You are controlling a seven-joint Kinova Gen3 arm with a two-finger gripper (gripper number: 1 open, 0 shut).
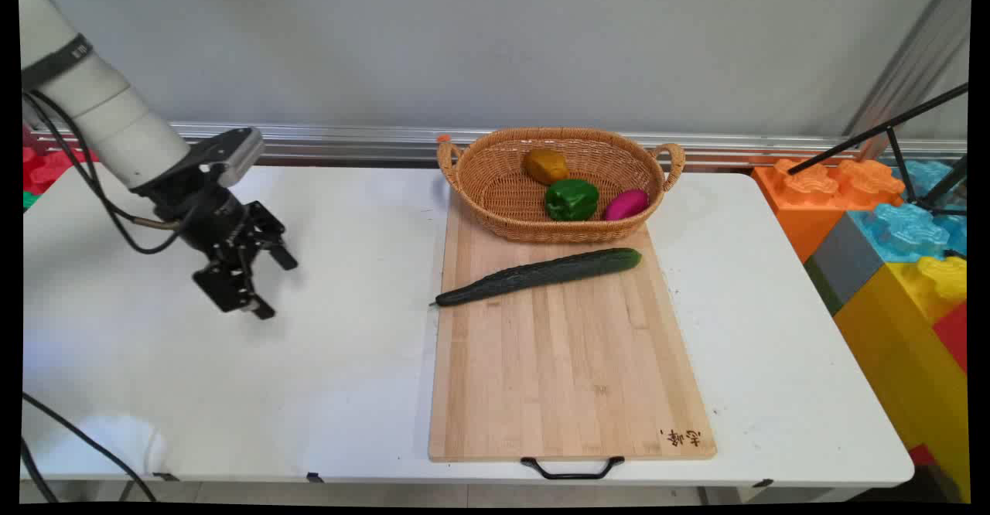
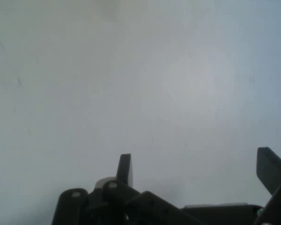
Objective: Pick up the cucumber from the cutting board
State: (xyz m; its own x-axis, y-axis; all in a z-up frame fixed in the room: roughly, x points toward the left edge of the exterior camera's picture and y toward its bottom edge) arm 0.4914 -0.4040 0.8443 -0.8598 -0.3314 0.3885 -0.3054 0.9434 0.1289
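Three veggies are sitting in the basket (image 1: 506, 190) already; cucumber (image 1: 541, 274) is lying on the board (image 1: 568, 368), gripper (image 1: 267, 283) hanging wide open, empty, at 9 o'clock.

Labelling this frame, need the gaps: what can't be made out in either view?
- Main view: the basket wall hides the undersides of the brown item, green pepper and pink item.
- Main view: engraved mark on the cutting board, too small to read.
- Hand view: only bare table beyond the open claw; cucumber and basket fall outside it.
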